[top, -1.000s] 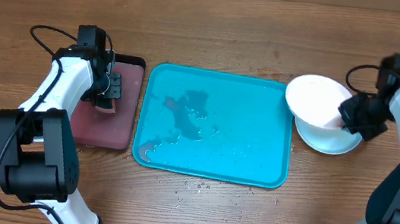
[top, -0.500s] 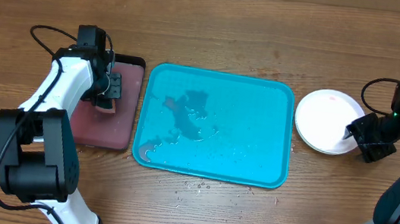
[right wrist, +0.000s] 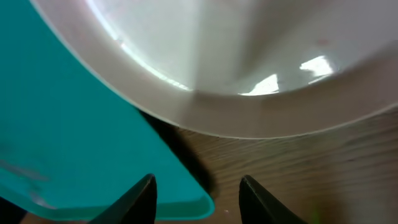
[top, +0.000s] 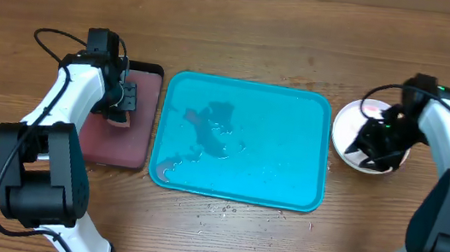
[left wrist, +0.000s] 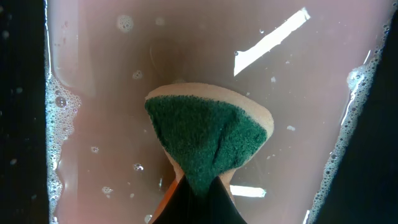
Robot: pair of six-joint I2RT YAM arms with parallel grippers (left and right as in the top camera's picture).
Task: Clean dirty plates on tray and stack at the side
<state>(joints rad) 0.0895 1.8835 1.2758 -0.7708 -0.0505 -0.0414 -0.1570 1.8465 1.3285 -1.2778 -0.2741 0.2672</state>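
Observation:
The turquoise tray (top: 285,125) lies mid-table with wet patches and a red smear, and no plates on it. A stack with the white plate (top: 346,131) on top sits on the wood right of the tray. I cannot tell the light blue and yellow-green plates apart under it. My right gripper (top: 375,146) hovers over the stack, open and empty. In the right wrist view its fingers (right wrist: 198,186) straddle the tray's corner (right wrist: 74,124) below the white plate's rim (right wrist: 236,62). My left gripper (top: 122,105) is shut on a green sponge (left wrist: 208,134).
A smaller black-rimmed tray (top: 142,133) with pinkish soapy water (left wrist: 99,93) stands left of the turquoise tray, and the sponge is held over it. Water drops dot the wood near the front edge (top: 223,210).
The right gripper laid the tilted white plate flat on the stack and let go. It drew back to the right, then came back over the stack. The left arm has not moved.

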